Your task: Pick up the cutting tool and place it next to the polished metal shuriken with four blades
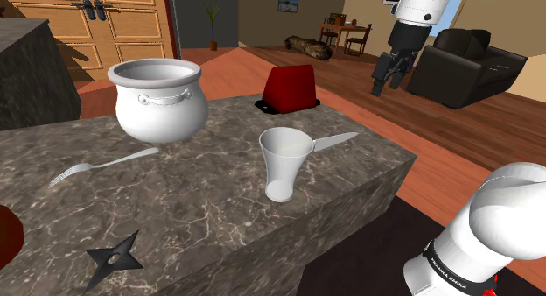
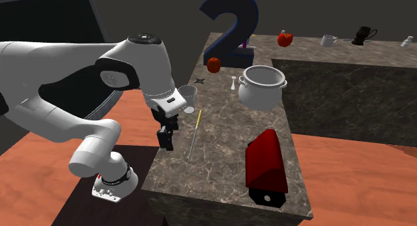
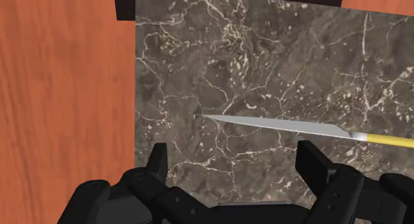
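In the shoulder view, a cup [image 1: 284, 163] is standing at the knife's [image 1: 337, 142] eight o'clock; bare counter [image 1: 350, 173] is lying open around its blade.

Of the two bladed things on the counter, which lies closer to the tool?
The knife, silver blade with yellow handle, straight ahead of the open tool; the dark four-pointed shuriken lies farther off, beyond the cup.

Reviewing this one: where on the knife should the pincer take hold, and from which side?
Probably the yellow handle, from straight above, with the open pincer straddling the knife across its length: it lies flat on the marble counter, and the blade tapers thin. The cup stands near the handle end.
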Available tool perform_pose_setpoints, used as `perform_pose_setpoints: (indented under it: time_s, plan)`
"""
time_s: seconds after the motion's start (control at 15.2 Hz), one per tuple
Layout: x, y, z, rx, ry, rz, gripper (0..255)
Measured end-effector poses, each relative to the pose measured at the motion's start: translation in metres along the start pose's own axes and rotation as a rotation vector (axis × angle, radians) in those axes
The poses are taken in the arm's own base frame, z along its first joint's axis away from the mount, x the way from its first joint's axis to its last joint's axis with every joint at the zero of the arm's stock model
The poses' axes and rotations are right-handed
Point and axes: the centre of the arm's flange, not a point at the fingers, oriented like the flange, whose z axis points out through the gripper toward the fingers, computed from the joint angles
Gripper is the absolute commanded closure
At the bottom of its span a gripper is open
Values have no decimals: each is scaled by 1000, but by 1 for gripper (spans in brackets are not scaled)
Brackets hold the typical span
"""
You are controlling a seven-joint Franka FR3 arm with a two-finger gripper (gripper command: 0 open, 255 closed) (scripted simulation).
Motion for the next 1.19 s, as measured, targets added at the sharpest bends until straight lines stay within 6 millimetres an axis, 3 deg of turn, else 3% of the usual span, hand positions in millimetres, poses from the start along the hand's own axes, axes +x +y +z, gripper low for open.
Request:
perform_pose_setpoints:
  time_s: [0.13, 0.33, 0.73, 1.06, 1.19]
  plan:
    - [4, -2, 3, 3, 0, -40, 0]
    - [27, -16, 22, 17, -3, -272, 0]
    - [59, -71, 65, 50, -7, -827, 0]
    - [60, -125, 101, 78, -10, -1294, 0]
    - [58, -138, 114, 85, -11, -1417, 0]
